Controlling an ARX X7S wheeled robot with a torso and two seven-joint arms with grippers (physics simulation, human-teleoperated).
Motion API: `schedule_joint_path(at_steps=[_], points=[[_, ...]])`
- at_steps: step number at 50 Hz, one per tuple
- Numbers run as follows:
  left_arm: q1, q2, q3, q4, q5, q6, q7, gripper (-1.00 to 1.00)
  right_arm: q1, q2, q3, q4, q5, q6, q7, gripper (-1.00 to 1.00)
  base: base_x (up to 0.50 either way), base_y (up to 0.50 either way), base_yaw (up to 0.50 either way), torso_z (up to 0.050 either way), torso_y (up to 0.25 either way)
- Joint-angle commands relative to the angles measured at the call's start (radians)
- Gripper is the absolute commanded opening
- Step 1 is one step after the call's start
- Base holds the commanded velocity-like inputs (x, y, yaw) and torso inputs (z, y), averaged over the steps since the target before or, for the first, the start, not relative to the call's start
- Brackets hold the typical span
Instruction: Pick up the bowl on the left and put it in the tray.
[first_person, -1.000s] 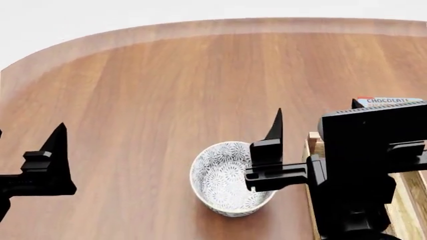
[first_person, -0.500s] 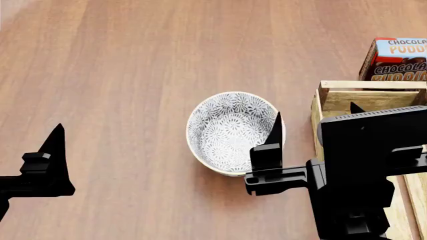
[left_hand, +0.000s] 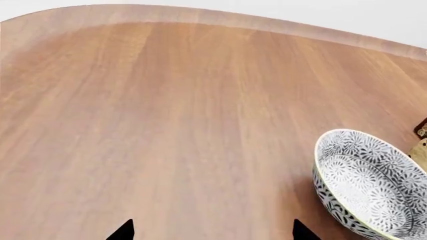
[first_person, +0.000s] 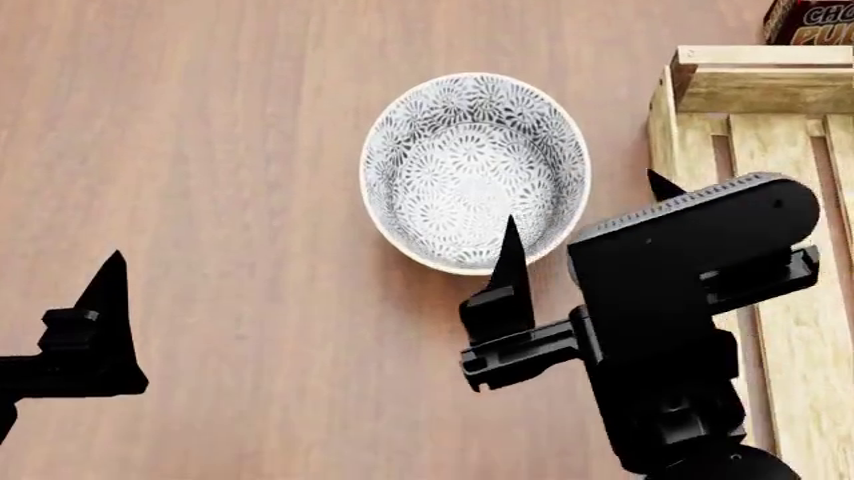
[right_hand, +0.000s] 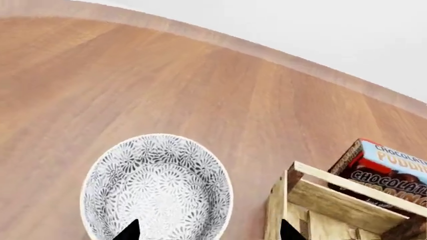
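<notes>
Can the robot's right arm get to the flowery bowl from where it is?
Probably yes. The right gripper hangs open beside the bowl, which sits alone on the table next to the tray, with nothing in between.

The pudding box (right_hand: 387, 172) reads "CHOCOLATE" and "PUDDIN", cut off at the edge; the head view shows only "CHO" and "PU".

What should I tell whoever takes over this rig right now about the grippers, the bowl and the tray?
Left gripper: open, holding nothing, over bare table, away from the bowl.
Right gripper: open, holding nothing, hanging between the bowl's near rim and the tray.
Bowl: upright on the table, just left of the tray, ungrasped.
Tray: on the right; the visible part holds nothing; chocolate pudding box behind it.
Done: nothing placed.
Left: grasp the bowl, lift it, set it in the tray.
</notes>
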Motion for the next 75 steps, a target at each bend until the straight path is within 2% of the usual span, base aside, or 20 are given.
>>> schedule_joint_path(at_steps=[1, 3, 9, 17, 25, 37, 48, 49, 64, 75], points=[[0.008, 0.002, -0.001, -0.013, -0.007, 0.003, -0.006, 1.00, 0.101, 0.109, -0.239, 0.112, -0.060, -0.152, -0.231, 1.00, 0.00, 0.00, 0.00, 0.000, 0.000], [0.016, -0.002, 0.009, -0.015, 0.006, 0.015, 0.000, 1.00, 0.148, 0.098, -0.261, 0.158, -0.021, -0.075, -0.276, 1.00, 0.00, 0.00, 0.00, 0.000, 0.000], [0.023, -0.008, 0.029, -0.024, 0.026, 0.025, 0.003, 1.00, 0.219, 0.145, -0.439, 0.222, -0.127, -0.176, -0.389, 1.00, 0.00, 0.00, 0.00, 0.000, 0.000], [0.027, -0.012, 0.027, -0.025, 0.024, 0.031, 0.002, 1.00, 0.274, 0.117, -0.547, 0.352, -0.184, -0.198, -0.448, 1.00, 0.00, 0.00, 0.00, 0.000, 0.000], [0.035, -0.016, 0.027, -0.026, 0.025, 0.041, 0.003, 1.00, 0.333, 0.089, -0.642, 0.574, -0.284, -0.312, -0.482, 1.00, 0.00, 0.00, 0.00, 0.000, 0.000], [0.038, -0.019, 0.037, -0.033, 0.029, 0.052, 0.005, 1.00, 0.400, 0.020, -0.669, 0.869, -0.342, -0.488, -0.497, 1.00, 0.00, 0.00, 0.00, 0.000, 0.000], [0.042, -0.023, 0.040, -0.034, 0.025, 0.058, 0.006, 1.00, 0.403, -0.012, -0.694, 0.960, -0.371, -0.565, -0.487, 1.00, 0.00, 0.00, 0.00, 0.000, 0.000], [0.043, -0.024, 0.040, -0.033, 0.025, 0.059, 0.006, 1.00, 0.400, -0.013, -0.695, 0.964, -0.373, -0.574, -0.484, -1.00, 0.00, 0.00, 0.00, 0.000, 0.000], [0.044, -0.030, 0.040, -0.032, 0.019, 0.063, 0.000, 1.00, 0.406, 0.013, -0.666, 0.867, -0.369, -0.542, -0.456, -1.00, 0.00, 0.00, 0.00, 0.000, 0.000], [0.037, -0.035, 0.049, -0.027, 0.015, 0.060, -0.004, 1.00, 0.466, 0.078, -0.627, 0.663, -0.349, -0.414, -0.479, -1.00, 0.00, 0.00, 0.00, 0.000, 0.000]])
